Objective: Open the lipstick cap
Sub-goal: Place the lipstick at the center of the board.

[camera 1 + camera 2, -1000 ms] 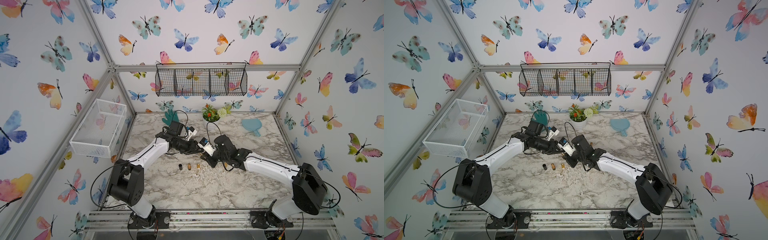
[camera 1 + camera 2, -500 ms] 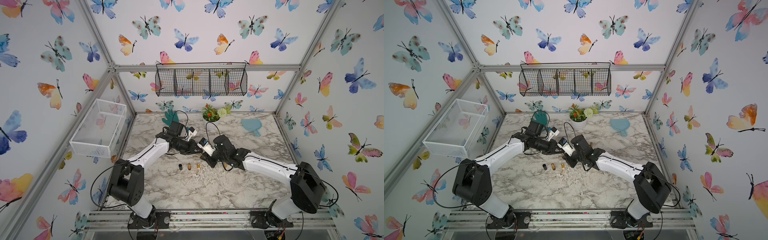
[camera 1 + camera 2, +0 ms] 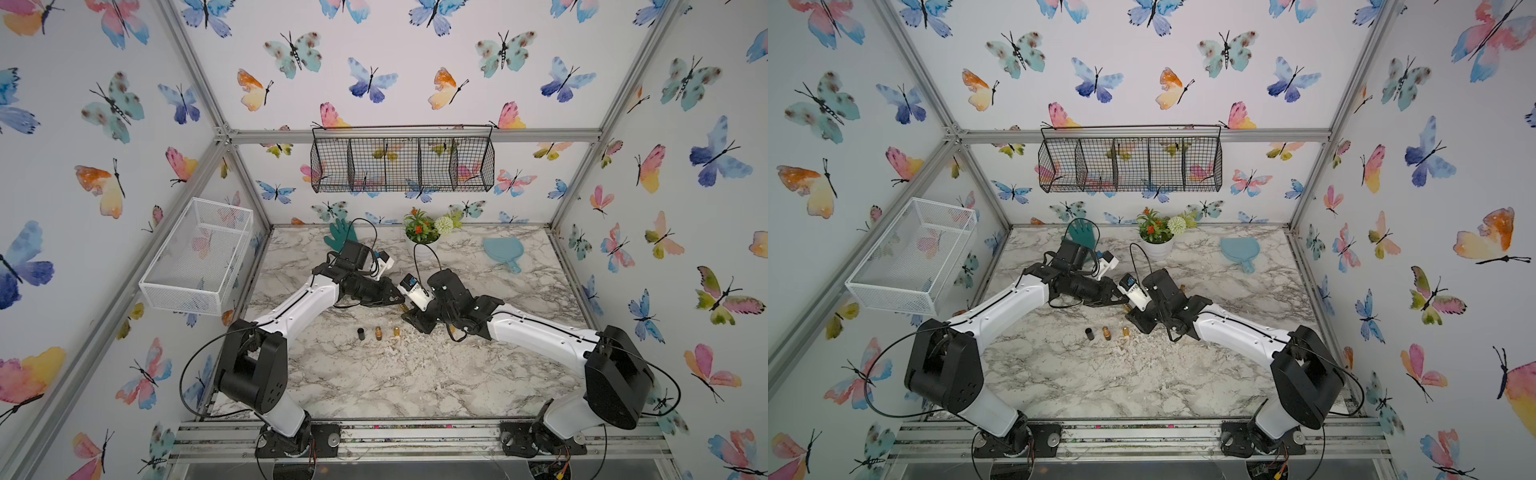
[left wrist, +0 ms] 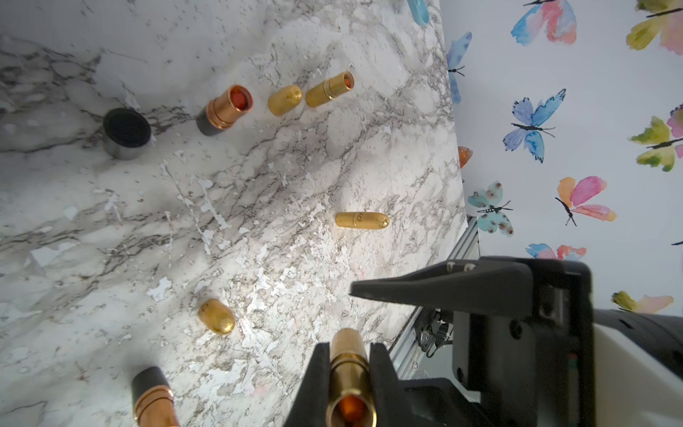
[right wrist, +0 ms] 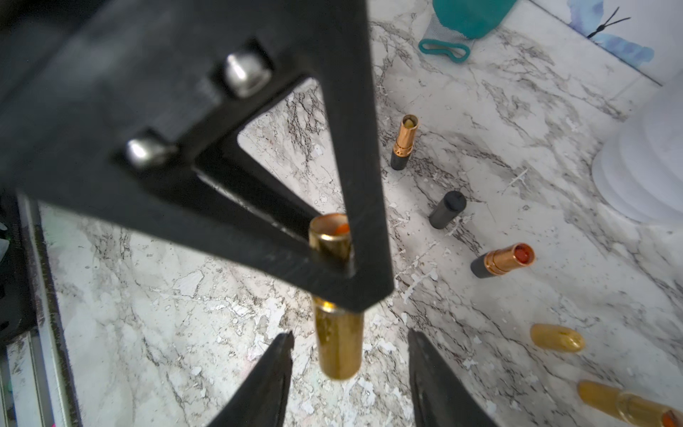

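My left gripper [image 4: 349,345] is shut on a gold lipstick [image 4: 349,369] and holds it well above the marble table [image 3: 415,374]. The tube's narrow end is open and shows orange inside, and no cap covers it. Its wider gold part [image 5: 338,344] sticks out past the left fingers [image 5: 354,185]. That part hangs between the jaws of my right gripper [image 5: 350,334], which stand open with a gap on each side. In both top views the left gripper [image 3: 398,300] [image 3: 1122,300] and the right gripper [image 3: 410,319] [image 3: 1134,321] meet tip to tip at mid-table around the lipstick [image 3: 403,308].
Loose gold caps [image 4: 362,220] [image 4: 216,321], a black cap [image 4: 125,131] and open lipsticks [image 4: 225,109] [image 4: 329,88] lie scattered on the table. A potted plant [image 3: 422,245], blue dustpan and teal glove [image 3: 340,235] sit at the back.
The left gripper has closed on the lipstick. The right gripper has opened off it. Both arms have hardly moved.
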`<action>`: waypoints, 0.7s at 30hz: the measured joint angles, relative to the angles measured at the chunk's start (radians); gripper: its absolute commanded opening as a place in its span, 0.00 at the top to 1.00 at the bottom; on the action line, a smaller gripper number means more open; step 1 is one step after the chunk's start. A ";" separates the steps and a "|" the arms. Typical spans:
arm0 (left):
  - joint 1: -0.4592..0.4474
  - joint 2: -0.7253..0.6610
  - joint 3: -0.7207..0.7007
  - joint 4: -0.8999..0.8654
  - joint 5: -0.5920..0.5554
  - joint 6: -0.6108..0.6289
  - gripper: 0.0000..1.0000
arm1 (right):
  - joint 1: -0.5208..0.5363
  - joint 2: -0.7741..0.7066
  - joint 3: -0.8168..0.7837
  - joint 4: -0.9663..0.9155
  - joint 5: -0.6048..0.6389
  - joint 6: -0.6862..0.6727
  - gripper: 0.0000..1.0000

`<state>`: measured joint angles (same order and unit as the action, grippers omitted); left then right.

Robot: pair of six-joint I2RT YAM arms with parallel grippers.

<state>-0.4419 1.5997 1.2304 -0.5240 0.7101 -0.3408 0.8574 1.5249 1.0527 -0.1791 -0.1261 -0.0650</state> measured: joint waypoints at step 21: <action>-0.377 0.139 0.018 0.077 -0.719 -0.001 0.88 | 0.000 -0.318 -0.069 -0.023 0.321 0.000 0.49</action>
<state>-0.8188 1.7386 1.2488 -0.4473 -0.0086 -0.3416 0.8574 1.2072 0.9836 -0.2020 0.1947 -0.0654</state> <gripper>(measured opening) 0.169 0.514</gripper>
